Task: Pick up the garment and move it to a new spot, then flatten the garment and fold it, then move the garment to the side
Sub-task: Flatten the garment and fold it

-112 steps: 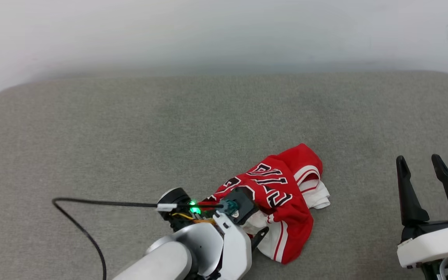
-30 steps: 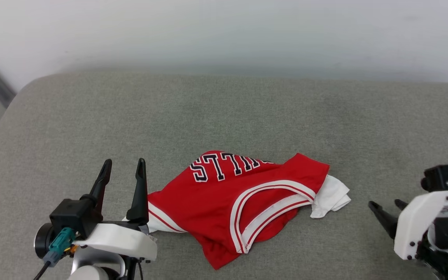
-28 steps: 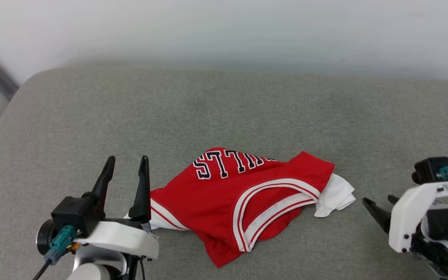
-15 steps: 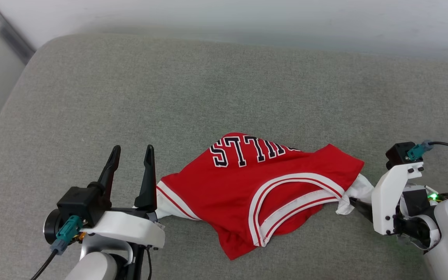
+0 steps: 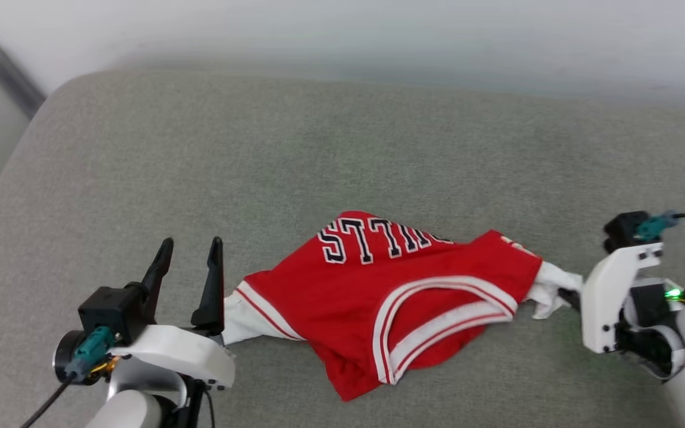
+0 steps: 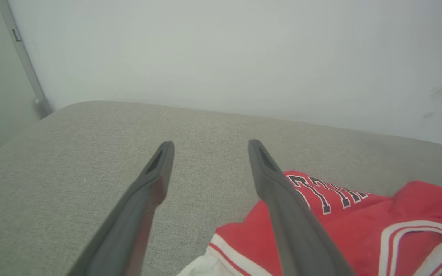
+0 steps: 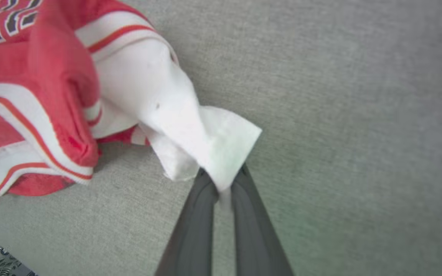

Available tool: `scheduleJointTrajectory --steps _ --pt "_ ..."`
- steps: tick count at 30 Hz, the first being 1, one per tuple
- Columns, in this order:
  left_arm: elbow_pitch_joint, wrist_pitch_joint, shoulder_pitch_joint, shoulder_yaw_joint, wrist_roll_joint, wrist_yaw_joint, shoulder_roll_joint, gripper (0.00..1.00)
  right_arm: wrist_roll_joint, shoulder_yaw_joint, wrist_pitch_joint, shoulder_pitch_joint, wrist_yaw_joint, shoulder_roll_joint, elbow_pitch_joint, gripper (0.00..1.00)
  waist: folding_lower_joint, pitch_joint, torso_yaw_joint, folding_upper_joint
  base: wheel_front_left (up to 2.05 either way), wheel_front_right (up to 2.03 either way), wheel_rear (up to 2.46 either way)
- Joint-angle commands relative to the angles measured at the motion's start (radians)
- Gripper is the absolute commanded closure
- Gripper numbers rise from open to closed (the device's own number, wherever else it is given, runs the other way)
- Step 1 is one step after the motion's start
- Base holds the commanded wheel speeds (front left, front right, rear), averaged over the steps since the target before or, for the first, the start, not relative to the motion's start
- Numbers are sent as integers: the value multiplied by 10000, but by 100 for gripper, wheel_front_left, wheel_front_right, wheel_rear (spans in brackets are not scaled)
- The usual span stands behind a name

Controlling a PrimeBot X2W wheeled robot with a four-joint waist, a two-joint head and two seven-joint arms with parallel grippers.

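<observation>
Garment (image 5: 390,297) on grey cushion (image 5: 319,154), seemingly sofa

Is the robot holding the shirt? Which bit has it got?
Yes. The right claw is shut on the shirt, pinching the end of its white sleeve. The left claw is open, holding nothing.

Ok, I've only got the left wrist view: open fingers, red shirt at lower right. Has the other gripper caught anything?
Observer: Yes. The right gripper is shut on a white sleeve of the garment.
Operator: Is the shirt lifted?
Observer: No; in the head view its body lies bunched on the grey cushion.
Operator: Which end is held?
Observer: The robot's right end; the left gripper stands open at the opposite end.
</observation>
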Motion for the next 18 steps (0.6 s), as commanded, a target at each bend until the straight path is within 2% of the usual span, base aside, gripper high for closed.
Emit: scheduleJointTrajectory --steps 1,5,10,14,18 --pt "-25 278 147 67 -159 -65 200 0 5 -243 -191 206 -16 -215 -163 100 0 -226 -217 0 0 0 0" --pt "-113 1261 250 110 -547 -195 728 0 -168 -789 -299 577 -16 -432 -532 100 0 -513 -548 0 0 0 0" --pt "-283 3168 326 -149 -1198 -497 1479 0 -423 -1502 -166 1263 -16 -470 -1174 100 0 -663 -973 0 0 0 0" --pt "-305 4808 43 -535 -1690 -750 1869 0 -622 -1799 16 1722 -14 -168 -1845 100 0 -485 -1300 0 0 0 0" --pt "-81 5937 -391 -872 -1990 -986 1959 0 -830 -2010 165 1918 -14 148 -2478 100 0 -118 -1580 0 0 0 0"
